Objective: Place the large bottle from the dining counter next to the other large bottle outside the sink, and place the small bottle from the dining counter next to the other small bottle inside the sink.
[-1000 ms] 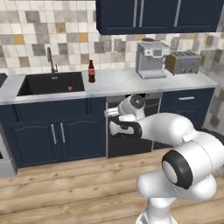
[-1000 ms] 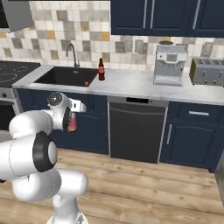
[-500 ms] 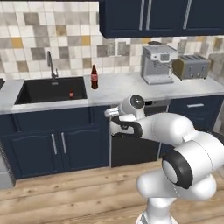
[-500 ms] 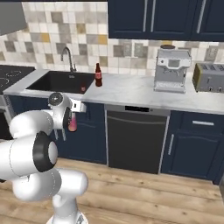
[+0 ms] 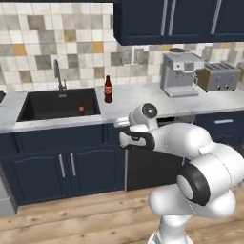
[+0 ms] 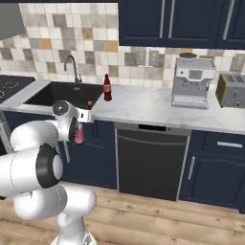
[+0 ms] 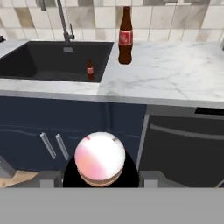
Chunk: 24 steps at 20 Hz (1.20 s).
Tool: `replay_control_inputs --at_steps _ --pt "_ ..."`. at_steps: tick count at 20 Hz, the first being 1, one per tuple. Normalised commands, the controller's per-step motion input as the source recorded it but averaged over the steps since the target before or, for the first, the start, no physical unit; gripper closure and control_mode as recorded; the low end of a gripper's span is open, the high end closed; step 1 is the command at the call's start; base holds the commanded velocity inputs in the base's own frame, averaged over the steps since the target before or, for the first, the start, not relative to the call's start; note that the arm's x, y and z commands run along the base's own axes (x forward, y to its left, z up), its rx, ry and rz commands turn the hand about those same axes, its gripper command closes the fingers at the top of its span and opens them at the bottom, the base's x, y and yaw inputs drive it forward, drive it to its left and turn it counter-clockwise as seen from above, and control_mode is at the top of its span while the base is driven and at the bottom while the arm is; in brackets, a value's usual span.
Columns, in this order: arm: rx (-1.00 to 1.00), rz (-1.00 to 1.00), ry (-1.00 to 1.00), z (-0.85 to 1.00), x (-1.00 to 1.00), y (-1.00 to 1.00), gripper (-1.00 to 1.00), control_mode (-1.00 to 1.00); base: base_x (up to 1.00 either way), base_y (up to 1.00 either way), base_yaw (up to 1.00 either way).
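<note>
tool [image 6: 79, 125] fingers are closed partway around a bottle [image 7: 100, 159], which the hand view shows end-on as a round pinkish-white disc low in the middle of the picture; in the right base view the same bottle [image 6: 79, 135] hangs reddish below the hand, in front of the dark blue cabinet doors [image 6: 100, 153] and below the level of the counter top. whether it is the large or the small one i cannot tell. in the left base view the tool [image 5: 127, 133] sits in front of the cabinet face just under the counter edge, with the bottle hidden behind the hand.

beyond it, the marble counter [image 7: 175, 78] runs across the view. a large dark bottle with a red label [image 7: 125, 37] stands upright on the counter just beside the sink's near corner, outside the basin. a small bottle [image 7: 90, 70] stands upright inside the black sink [image 7: 39, 61], close to the wall nearest the large bottle. the tap [image 5: 58, 76] rises behind the sink. further along the counter stand a coffee machine [image 6: 193, 83] and a toaster [image 6: 233, 91], well apart from the bottles. a dishwasher front [image 6: 148, 162] sits under the counter.
</note>
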Motion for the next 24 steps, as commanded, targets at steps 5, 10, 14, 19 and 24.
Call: replay_control_inputs --at_steps 5,10,14,19,24 --pt "0.0 0.0 0.0 0.0 0.0 0.0 1.0 1.0 0.54 0.2 0.0" --pt "0.0 0.0 0.0 0.0 0.0 0.0 1.0 1.0 0.57 0.09 0.0" --pt "0.0 0.0 0.0 0.0 0.0 0.0 1.0 1.0 0.56 0.17 0.0" --pt "0.0 0.0 0.0 0.0 0.0 0.0 1.0 1.0 0.56 0.19 0.0" --pt "0.0 0.0 0.0 0.0 0.0 0.0 1.0 1.0 0.5 0.23 0.0"
